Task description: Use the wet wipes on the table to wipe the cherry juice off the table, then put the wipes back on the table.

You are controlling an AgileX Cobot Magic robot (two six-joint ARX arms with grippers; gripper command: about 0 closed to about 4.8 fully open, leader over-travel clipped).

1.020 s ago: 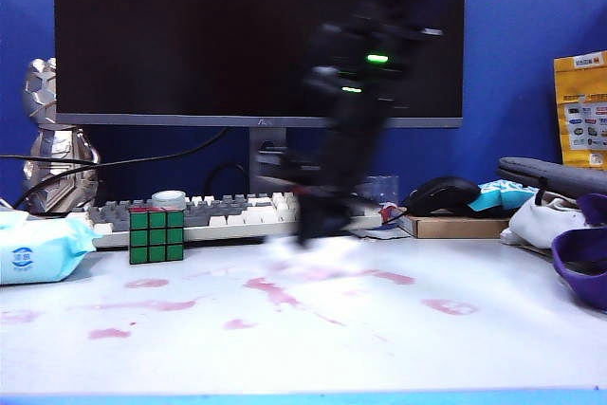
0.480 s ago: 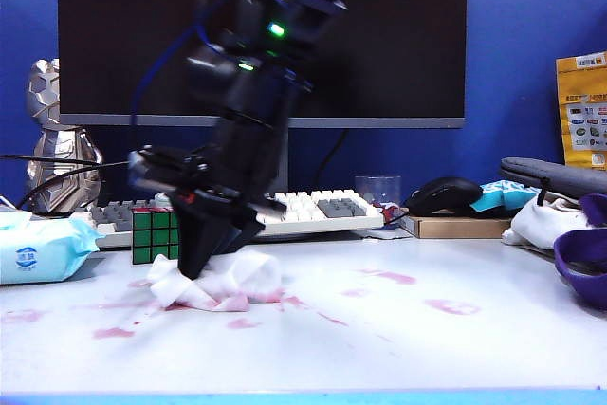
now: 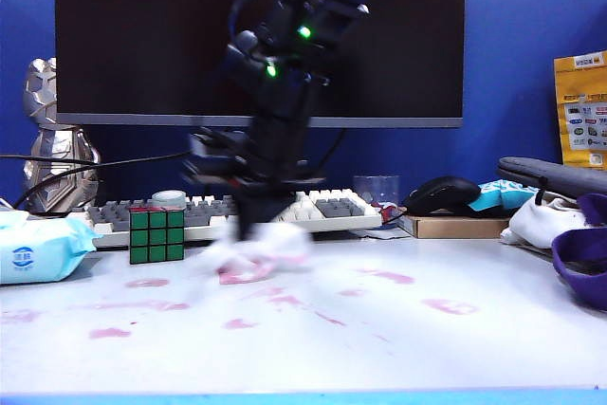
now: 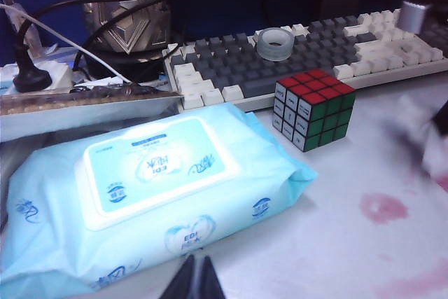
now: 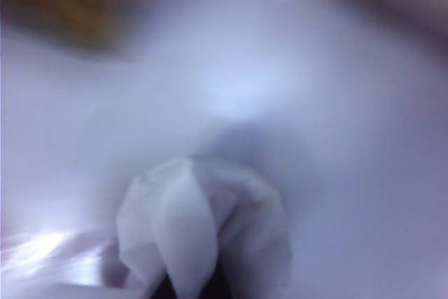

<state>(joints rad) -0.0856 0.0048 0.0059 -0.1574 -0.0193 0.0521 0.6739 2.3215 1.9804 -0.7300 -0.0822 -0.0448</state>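
Wet wipes point(image 3: 254, 251) in right gripper point(image 3: 248, 230); left gripper point(image 4: 192, 278) closed.

- The wet wipes point(image 3: 254, 251): white, stained pale pink; blurred, so the stain's extent is unclear.
- The cherry juice point(image 3: 450, 306): pinkish-red smears.
- The table point(image 3: 493, 348): whitish-grey with a light-blue front edge.
- Right gripper point(image 3: 248, 225): black; its arm shows green lights.
- Left gripper point(image 4: 192, 279): dark.
- Wipes packet point(image 4: 150, 187): light blue with a white label.
- Cube point(image 4: 313, 108): red and green squares on a black grid.
- Keyboard point(image 4: 315, 50): grey and white keys.

Right claw point(image 3: 248, 232) motion-blurred over smeared wet wipes point(image 3: 254, 253); left claw point(image 4: 190, 279) cut by frame edge.
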